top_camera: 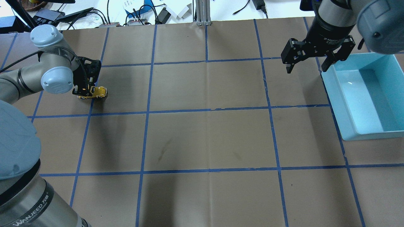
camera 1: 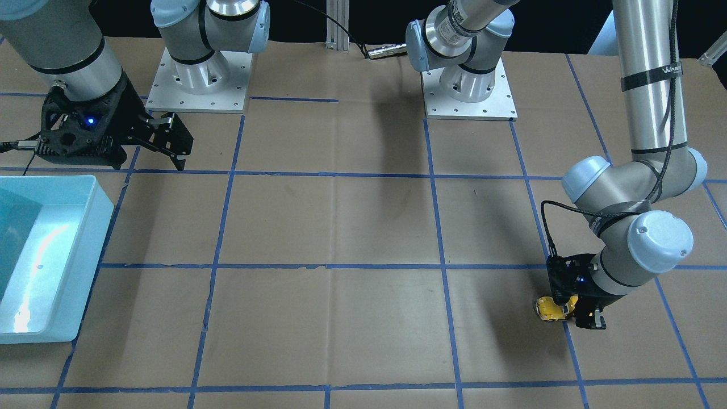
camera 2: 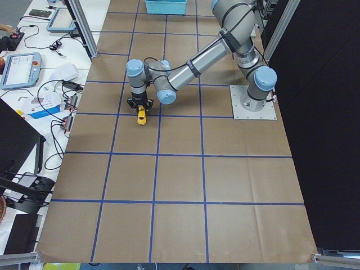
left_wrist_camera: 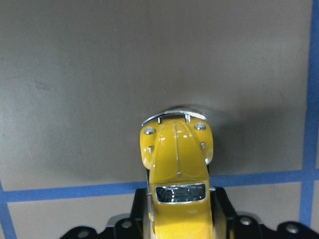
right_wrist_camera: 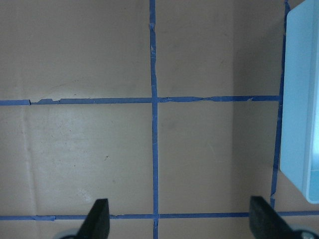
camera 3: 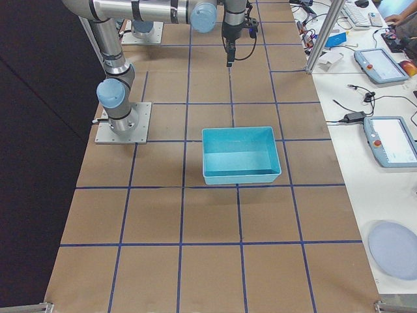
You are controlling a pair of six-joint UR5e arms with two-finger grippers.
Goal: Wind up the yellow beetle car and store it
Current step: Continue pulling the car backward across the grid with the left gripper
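While the left arm bends low over the far left part of the bench (top_camera: 205,142), its left gripper (top_camera: 82,93) has its fingers (left_wrist_camera: 142,211) closed narrowly on the middle of the yellow beetle car (top_camera: 98,92). From the left wrist camera the car (left_wrist_camera: 177,149) sits between the two black fingers with its bonnet and silver bumper pointing away from them, and it crosses a line of blue tape (left_wrist_camera: 75,191). A dark shadow lies close around the bumper, though whether the wheels touch the brown paper I cannot tell. From the front camera the car (camera 1: 550,308) shows just beside the gripper's black body, low over the bench.

Further right, past the middle squares of the tape grid, the right gripper (top_camera: 306,67) hangs above the bench at the far right, fingers (right_wrist_camera: 97,221) spread wide and gripping nothing. Just to its right stands a light blue bin (top_camera: 369,135), resting on the bench, well apart from the car. The right wrist camera catches the bin's edge (right_wrist_camera: 301,99) along its right side.
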